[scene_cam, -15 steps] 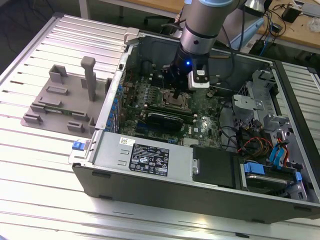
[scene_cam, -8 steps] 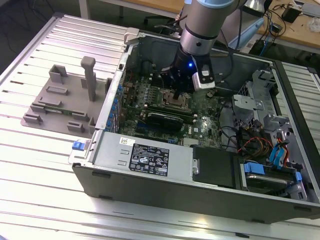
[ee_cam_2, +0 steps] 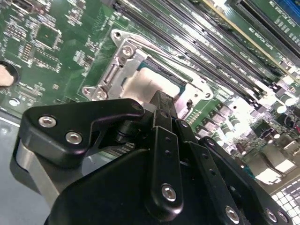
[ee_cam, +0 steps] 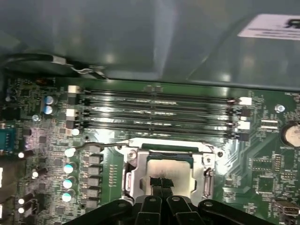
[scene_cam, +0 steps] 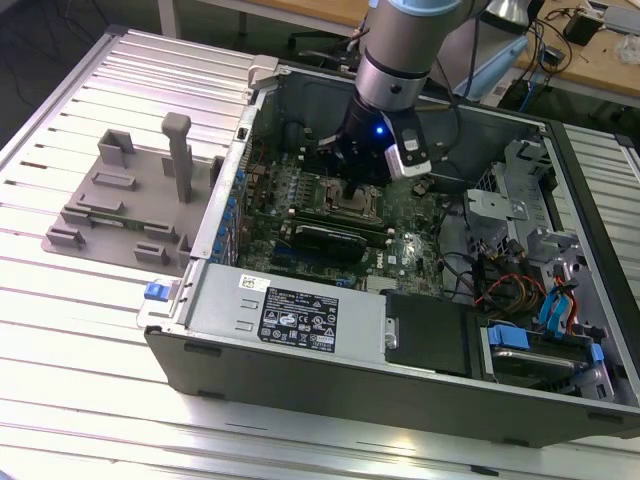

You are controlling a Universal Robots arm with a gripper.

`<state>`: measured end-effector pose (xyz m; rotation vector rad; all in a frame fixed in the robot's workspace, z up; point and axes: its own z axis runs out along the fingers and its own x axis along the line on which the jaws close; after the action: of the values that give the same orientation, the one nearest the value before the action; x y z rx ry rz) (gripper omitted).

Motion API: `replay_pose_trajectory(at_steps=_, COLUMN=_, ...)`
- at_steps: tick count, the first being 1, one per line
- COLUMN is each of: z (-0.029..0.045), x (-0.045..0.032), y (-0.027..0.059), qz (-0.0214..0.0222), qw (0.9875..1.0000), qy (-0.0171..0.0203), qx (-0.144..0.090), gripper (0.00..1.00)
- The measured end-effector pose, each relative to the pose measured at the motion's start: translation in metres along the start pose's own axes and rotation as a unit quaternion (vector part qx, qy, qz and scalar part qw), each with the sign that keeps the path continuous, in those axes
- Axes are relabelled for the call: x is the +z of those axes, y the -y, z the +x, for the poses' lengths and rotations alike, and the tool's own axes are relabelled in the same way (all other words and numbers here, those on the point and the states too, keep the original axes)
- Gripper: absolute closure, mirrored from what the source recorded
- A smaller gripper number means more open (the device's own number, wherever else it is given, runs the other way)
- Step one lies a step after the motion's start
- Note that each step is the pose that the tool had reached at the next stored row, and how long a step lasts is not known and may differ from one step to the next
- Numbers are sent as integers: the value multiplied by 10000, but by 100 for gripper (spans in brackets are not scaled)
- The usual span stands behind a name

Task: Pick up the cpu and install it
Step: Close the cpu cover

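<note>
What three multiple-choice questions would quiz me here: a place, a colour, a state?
1. Where is the gripper? A) inside the open computer case B) beside it C) beneath it
2. What colour is the motherboard? A) red B) green C) blue
3. How does the cpu lie? A) standing on edge B) lifted high C) flat in its socket
A: the case walls surround it in the exterior view. B: the board is plainly green. C: its silver top sits level inside that socket.
</note>
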<state>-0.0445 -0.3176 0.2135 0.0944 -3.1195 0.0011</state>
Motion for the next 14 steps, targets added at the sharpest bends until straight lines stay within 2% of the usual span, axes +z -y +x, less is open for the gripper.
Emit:
replay_pose_trajectory(at_steps=4, z=92, x=9, y=-7, qz=0, qw=10000, qy=1, qx=-34, gripper=89)
replay_pose_trajectory(at_steps=14, z=212, x=68, y=-14, qz=4, qw=9998, qy=0, qx=-209, gripper=89)
